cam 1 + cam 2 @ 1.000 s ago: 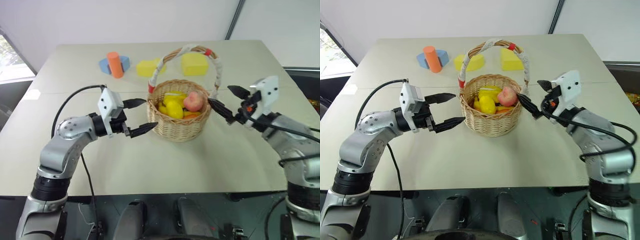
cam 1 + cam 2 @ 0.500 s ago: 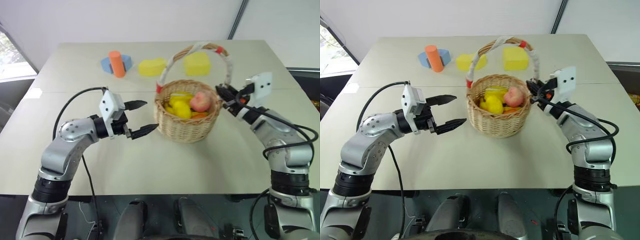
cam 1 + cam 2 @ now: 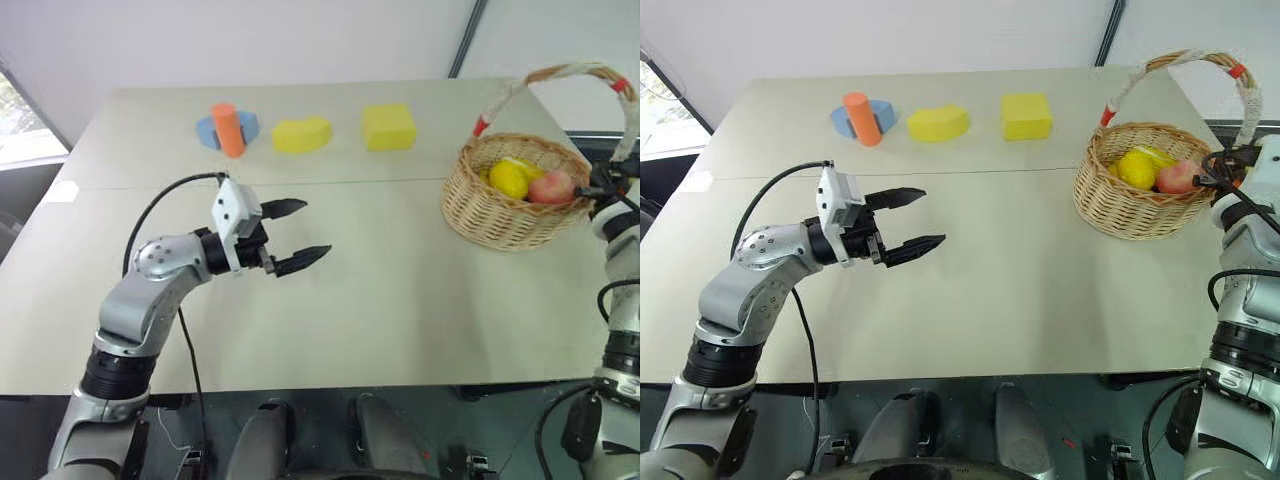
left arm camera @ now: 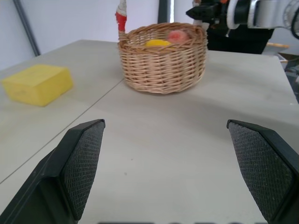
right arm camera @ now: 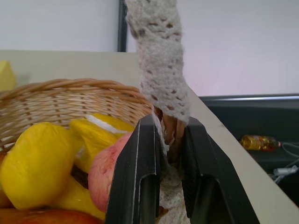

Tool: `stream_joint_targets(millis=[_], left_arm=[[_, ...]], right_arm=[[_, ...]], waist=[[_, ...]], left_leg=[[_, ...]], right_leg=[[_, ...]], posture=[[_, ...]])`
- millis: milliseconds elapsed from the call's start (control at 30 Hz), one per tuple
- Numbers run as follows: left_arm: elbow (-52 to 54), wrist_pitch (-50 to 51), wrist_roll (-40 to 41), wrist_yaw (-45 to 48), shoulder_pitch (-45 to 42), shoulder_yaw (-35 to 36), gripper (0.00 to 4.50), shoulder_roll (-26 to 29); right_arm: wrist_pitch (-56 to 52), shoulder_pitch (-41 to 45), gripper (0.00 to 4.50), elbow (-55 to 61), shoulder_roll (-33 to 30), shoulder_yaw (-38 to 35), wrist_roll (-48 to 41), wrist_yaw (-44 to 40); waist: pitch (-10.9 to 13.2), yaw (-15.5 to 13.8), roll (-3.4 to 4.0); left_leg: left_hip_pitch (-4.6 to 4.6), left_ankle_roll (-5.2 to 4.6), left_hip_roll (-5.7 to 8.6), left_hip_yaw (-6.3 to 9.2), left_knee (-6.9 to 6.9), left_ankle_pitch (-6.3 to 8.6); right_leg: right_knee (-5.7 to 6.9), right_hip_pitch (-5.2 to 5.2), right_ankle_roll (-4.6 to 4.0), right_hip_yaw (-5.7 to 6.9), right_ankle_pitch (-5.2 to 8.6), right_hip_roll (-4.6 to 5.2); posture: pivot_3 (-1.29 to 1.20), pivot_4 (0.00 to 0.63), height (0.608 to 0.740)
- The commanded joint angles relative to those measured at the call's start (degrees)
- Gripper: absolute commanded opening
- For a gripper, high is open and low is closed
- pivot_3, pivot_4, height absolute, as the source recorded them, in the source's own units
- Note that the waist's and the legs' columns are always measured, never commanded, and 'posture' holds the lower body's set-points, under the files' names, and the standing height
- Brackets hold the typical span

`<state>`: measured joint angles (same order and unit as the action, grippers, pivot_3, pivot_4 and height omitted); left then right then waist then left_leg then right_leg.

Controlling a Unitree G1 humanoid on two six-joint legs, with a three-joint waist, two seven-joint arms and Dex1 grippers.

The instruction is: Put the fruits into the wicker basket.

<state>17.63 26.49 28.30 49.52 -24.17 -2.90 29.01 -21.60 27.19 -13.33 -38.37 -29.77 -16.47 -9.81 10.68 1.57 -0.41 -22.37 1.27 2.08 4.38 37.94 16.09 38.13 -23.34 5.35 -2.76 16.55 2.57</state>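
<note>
L gripper [image 3: 305, 233] wide; R gripper [image 5: 163, 154] clamped

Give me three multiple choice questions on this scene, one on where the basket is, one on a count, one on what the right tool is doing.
1. Where on the table does the basket stand?
A. near its right edge
B. at its centre
C. beside the orange cylinder

2. How many yellow foam blocks lie at the far side of the table?
A. one
B. two
C. four

3. What is the state of the right tool?
A. open above the fruits
B. shut on nothing
C. shut on the basket's handle

Answers:
1 A, the basket stands at the table's right side, far from the orange cylinder.
2 B, one rounded block and one square block lie there.
3 C, in the right wrist view both fingers clamp the wrapped handle at its base.
</note>
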Motion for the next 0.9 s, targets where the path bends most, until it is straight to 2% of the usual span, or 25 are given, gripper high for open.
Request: stream_joint_targets(millis=[33, 100, 200, 233, 333, 467, 667, 767, 900], left_arm=[[0.64, -1.22, -0.35, -0.45, -0.38, 0.63, 4.5, 0.07], [0.42, -1.18, -0.5, -0.72, -0.14, 0.81, 4.5, 0.06], [0.05, -1.22, -0.62, -1.01, 0.37, 1.14, 4.5, 0.31], [-0.26, -1.15, -0.65, -1.17, 0.66, 1.49, 4.5, 0.57], [-0.92, -1.25, -0.91, -1.07, 2.31, 2.48, 4.5, 1.91], [-3.4, -3.19, -2.77, -1.72, 5.52, 4.07, 4.5, 3.73], [-7.47, -6.62, -6.32, -3.74, 10.25, 5.87, 4.5, 4.8], [-8.58, -8.0, -7.11, -4.85, 11.51, 6.31, 4.5, 4.25], [-8.45, -9.24, -7.51, -6.26, 14.23, 6.92, 4.5, 3.71]], right_arm=[[1.93, 0.32, 1.13, 1.08, -0.98, -2.56, -1.05, -0.09], [2.32, -0.51, 1.94, 2.42, -0.95, -2.82, -1.26, -0.27], [3.08, -2.05, 3.54, 6.01, -0.89, -4.29, -1.59, 0.41], [3.39, -3.43, 3.94, 8.0, -1.27, -5.04, -1.57, 0.19], [4.37, -8.55, 3.94, 13.05, -2.46, -7.0, -1.27, -1.95], [2.59, -15.58, 3.94, 19.33, -1.96, -8.64, -7.14, -9.4], [1.35, -30.81, 3.94, 33.63, -2.04, 2.66, -12.43, -27.06], [0.63, -31.94, 3.94, 36.53, -1.78, 9.29, -12.52, -30.33], [1.81, -27.27, 3.94, 32.7, -0.32, 15.92, -9.13, -30.09]], waist=[[0.0, -0.11, 0.0], [0.0, -0.35, 0.0], [0.0, -0.59, 0.0], [0.0, -0.64, 0.0], [0.0, -0.78, 0.0], [0.0, -0.56, 0.01], [0.0, -0.33, 0.04], [0.0, -0.46, 0.04], [-0.01, -0.62, 0.02]], left_leg=[[0.0, 0.0, 0.0, 0.0, 0.0, 0.0], [-0.01, 0.0, 0.01, 0.01, 0.0, 0.0], [-0.01, -0.01, 0.01, 0.02, 0.0, 0.0], [-0.03, -0.01, 0.02, 0.02, 0.0, 0.0], [-0.03, -0.02, 0.02, 0.06, 0.0, 0.01], [-0.02, -0.03, 0.02, 0.06, -0.01, 0.02], [0.1, -0.04, -0.06, 0.06, -0.02, 0.02], [0.09, -0.04, -0.04, 0.06, -0.01, 0.02], [0.1, -0.03, -0.03, 0.07, 0.01, 0.03]], right_leg=[[0.0, 0.0, 0.0, -0.01, 0.0, 0.0], [-0.01, 0.0, 0.0, -0.02, 0.0, 0.01], [-0.01, 0.01, 0.0, -0.03, 0.0, 0.02], [-0.02, 0.0, 0.0, -0.04, 0.0, 0.03], [-0.02, 0.01, 0.0, -0.04, 0.0, 0.03], [-0.05, 0.03, 0.01, -0.04, 0.0, 0.03], [-0.05, 0.14, 0.01, -0.05, 0.01, -0.02], [-0.05, 0.13, 0.02, -0.05, 0.0, 0.04], [-0.06, 0.15, 0.02, -0.03, 0.0, 0.08]], posture=[[0.0, 0.15, 0.74], [0.0, 0.15, 0.74], [0.0, 0.15, 0.74], [0.0, 0.15, 0.74], [0.0, 0.15, 0.74], [0.0, 0.15, 0.74], [0.0, 0.15, 0.74], [0.0, 0.15, 0.74], [0.0, 0.15, 0.74]])
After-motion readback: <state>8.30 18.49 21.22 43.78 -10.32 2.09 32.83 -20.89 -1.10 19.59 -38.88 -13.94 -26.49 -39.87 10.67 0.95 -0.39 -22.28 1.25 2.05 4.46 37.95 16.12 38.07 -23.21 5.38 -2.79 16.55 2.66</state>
